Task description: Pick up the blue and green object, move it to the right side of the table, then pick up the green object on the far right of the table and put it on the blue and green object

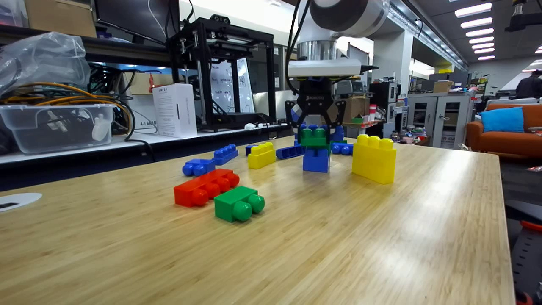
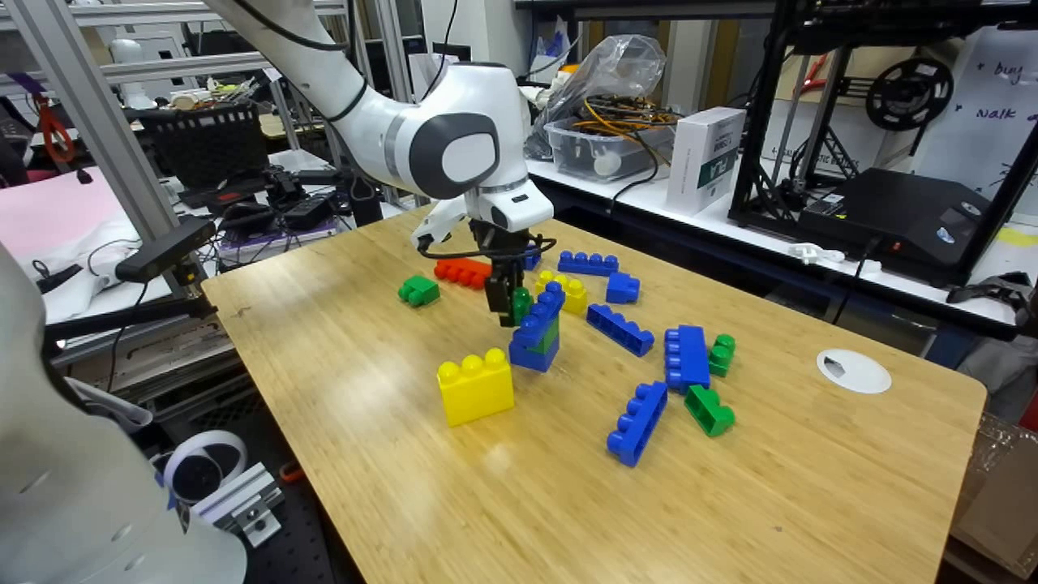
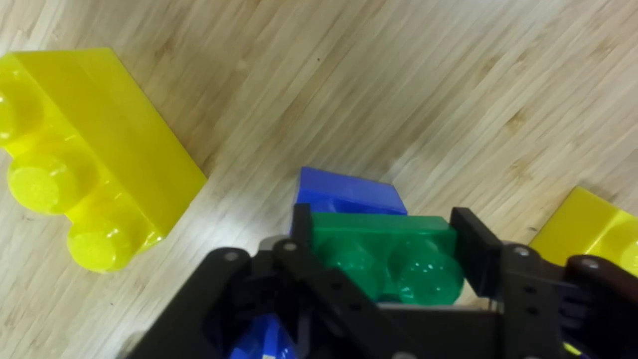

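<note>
My claw (image 1: 315, 134) grips a green two-stud plastic brick (image 1: 313, 140); I advise level pressure toward six o'clock, onto the blue-and-green plastic tower (image 1: 316, 162).

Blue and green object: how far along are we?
Not done yet: the blue and green object stands on the table, but the work on it isn't finished; the views don't settle which side counts as right.
In hand: the claw grips a green brick at that object, skewed to the blue beneath in the wrist view; can't tell if it's seated.
Left: likely align and press it home, open, back off.
</note>
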Robot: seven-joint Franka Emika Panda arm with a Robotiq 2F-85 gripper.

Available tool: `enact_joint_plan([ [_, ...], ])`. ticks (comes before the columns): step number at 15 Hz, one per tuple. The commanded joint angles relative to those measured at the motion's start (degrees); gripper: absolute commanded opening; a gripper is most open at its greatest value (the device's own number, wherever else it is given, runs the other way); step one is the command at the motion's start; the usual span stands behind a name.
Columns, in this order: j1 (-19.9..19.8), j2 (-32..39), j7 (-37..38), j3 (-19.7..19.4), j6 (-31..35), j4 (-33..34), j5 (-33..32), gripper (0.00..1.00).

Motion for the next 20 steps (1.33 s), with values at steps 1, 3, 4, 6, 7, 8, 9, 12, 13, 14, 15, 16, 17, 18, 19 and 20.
enact_joint_plan([
  [1,0.2,-0.3,3.7,-0.7,2.4,-1.0,-0.8,0.44],
  [3,0.2,-0.3,5.2,-0.8,2.5,-1.2,-0.9,0.44],
  [4,0.2,-0.4,6.1,-0.8,2.6,-1.3,-1.0,0.44],
  [6,0.3,-0.5,7.5,-0.9,2.6,-1.5,-1.4,0.44],
  [7,0.3,-0.6,8.2,-1.0,2.5,-1.6,-1.7,0.44],
  [8,0.3,-0.6,8.8,-1.0,2.5,-1.6,-2.0,0.44],
  [9,0.3,-0.6,9.2,-1.0,2.5,-1.7,-2.1,0.44],
  [12,0.1,-0.2,9.9,-1.0,2.5,-1.5,-2.1,0.44],
  [13,0.1,0.0,10.0,-1.1,2.5,-1.4,-2.1,0.44],
  [14,0.0,0.2,9.9,-1.1,2.5,-1.3,-1.8,0.44],
  [15,0.0,0.4,9.8,-1.1,2.5,-1.3,-1.7,0.44],
  [16,0.0,0.4,9.9,-1.2,2.6,-1.3,-1.7,0.44],
  [17,0.0,0.5,9.8,-1.2,2.7,-1.4,-1.6,0.44],
  [18,0.0,0.6,9.8,-1.3,2.8,-1.5,-1.6,0.44],
  [19,0.0,0.7,9.8,-1.4,2.9,-1.5,-1.6,0.44],
  [20,0.0,0.9,9.8,-1.4,3.0,-1.4,-1.6,0.44],
])
